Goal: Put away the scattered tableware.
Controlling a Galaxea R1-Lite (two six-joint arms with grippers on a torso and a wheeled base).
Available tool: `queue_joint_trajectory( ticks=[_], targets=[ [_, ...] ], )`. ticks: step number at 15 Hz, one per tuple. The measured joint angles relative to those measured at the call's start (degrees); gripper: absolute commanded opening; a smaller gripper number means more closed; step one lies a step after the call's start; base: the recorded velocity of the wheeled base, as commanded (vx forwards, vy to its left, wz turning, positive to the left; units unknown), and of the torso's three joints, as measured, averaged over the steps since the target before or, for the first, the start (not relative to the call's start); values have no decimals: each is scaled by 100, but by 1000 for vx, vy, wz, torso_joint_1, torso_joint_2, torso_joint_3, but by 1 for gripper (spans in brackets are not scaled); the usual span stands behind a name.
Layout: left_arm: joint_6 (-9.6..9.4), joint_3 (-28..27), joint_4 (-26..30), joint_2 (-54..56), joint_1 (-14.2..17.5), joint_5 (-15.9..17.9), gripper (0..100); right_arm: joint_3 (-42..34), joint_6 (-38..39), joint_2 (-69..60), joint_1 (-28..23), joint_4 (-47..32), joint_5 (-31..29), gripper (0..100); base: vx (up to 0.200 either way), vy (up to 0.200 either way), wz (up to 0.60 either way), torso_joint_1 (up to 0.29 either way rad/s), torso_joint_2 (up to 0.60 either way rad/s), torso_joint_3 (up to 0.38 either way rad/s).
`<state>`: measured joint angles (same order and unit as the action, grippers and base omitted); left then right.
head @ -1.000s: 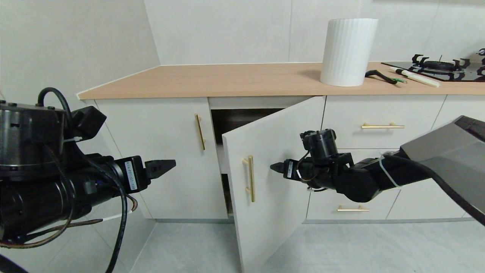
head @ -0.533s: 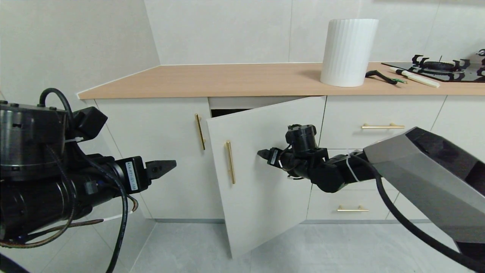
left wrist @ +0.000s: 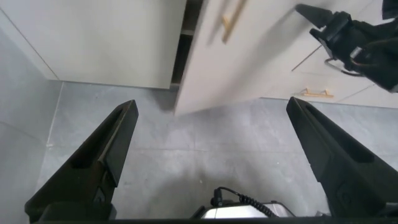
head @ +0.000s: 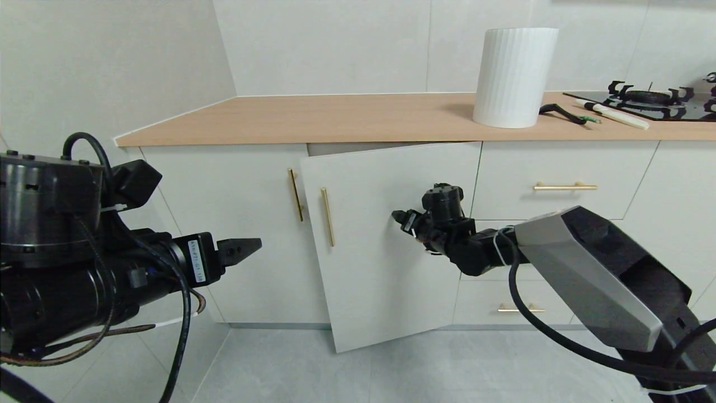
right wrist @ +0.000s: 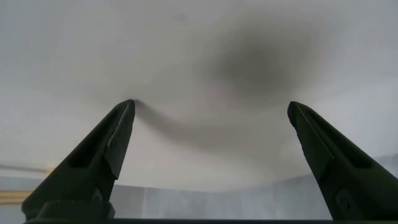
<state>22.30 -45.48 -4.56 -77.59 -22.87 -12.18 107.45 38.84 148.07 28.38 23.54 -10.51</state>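
The white cabinet door under the wooden counter stands almost closed, its gold handle next to the neighbouring door's handle. My right gripper is against the door's front face, to the right of the handle. In the right wrist view its fingers are open, and the door panel sits right at the tips. My left gripper hangs open and empty to the left, in front of the left cabinet. The left wrist view looks past that gripper at the door and the right gripper.
On the counter stand a tall white ribbed container, a black-handled utensil and a cream-handled utensil beside the gas hob. Drawers with gold handles lie to the door's right. Grey floor tiles lie below.
The cabinet door has swung from half open to nearly closed, with my right gripper travelling forward and left against it. The left arm has stayed in place.
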Motion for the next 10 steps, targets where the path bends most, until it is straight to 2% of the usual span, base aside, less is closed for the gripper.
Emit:
queue_joint_trajectory(
  ticks=[4,10],
  targets=[
    [1,1,2,0,5,-2,100,645,-2,557,-232,-110,-301,100,0,0,0,0,0,0],
    [1,-2,0,-2,2,0,100,716,-6,742,-339,-96,-304,100,0,0,0,0,0,0]
  ],
)
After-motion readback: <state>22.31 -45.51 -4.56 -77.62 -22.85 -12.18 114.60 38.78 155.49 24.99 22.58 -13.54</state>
